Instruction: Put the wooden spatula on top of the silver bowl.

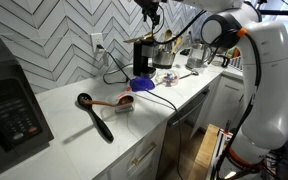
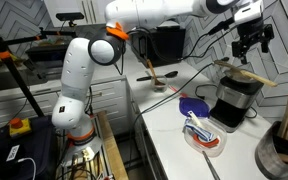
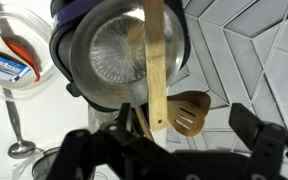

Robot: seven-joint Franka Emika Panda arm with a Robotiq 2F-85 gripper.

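As we look down from the wrist, the gripper (image 3: pixel 172 148) fills the bottom edge, its two dark fingers spread wide with nothing between them. Just beyond it, the wooden spatula (image 3: pixel 156 70) lies across the silver bowl (image 3: pixel 102 60). Its pale handle runs from the bowl's 12 o'clock rim to about its 5 o'clock rim and rests on the metal, though we cannot make out its head for certain. At 4 o'clock from the bowl we see a browner slotted wooden head (image 3: pixel 190 112), and at 9 o'clock a clear dish (image 3: pixel 24 30) holds a blue and white tube (image 3: pixel 4 68). In an exterior view the spatula (image 2: pixel 254 77) sits on top of the bowl with one end poking past the rim toward 3 o'clock. The gripper hangs at its 12 o'clock, apart from the wood. Farther along the white counter (image 2: pixel 174 135), at 8 o'clock from the bowl, we find a blue dish (image 2: pixel 192 105). Well apart from all this, in an exterior view, a reddish-brown spoon's handle lies across a black ladle (image 1: pixel 96 118) on the counter, with the ladle at the spoon's 8 o'clock. A chevron tiled wall (image 1: pixel 64 30) stands behind them.
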